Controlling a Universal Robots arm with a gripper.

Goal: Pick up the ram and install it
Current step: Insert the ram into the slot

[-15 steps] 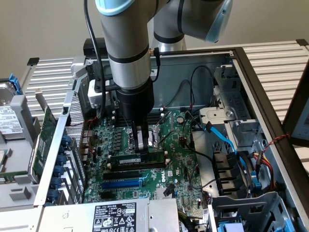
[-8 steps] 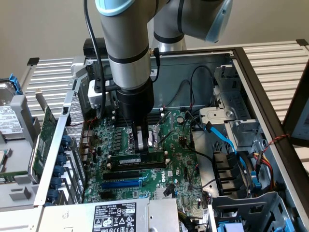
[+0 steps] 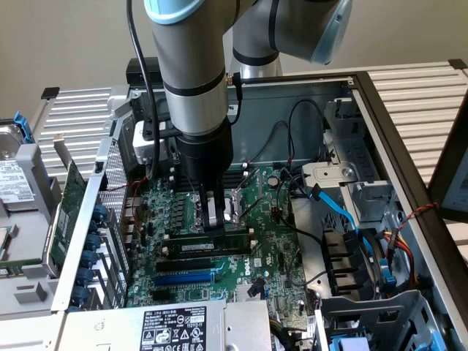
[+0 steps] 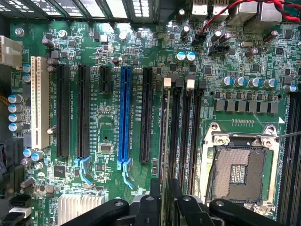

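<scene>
Black gripper (image 4: 164, 207) links filled the wrist view's near edge, the fingers clamped on the ram (image 4: 164, 141), seen edge-on as a thin green strip standing in line with the memory slots (image 4: 188, 136). Around them spread the open computer case (image 3: 380, 146) and its green motherboard (image 3: 278, 256), the largest things on view. In the exterior view the arm (image 3: 194, 88) stood upright over the board, the gripper (image 3: 216, 219) low at the slots. Beside these lay the bare CPU socket (image 4: 240, 172), then the blue expansion slot (image 4: 124, 117).
</scene>
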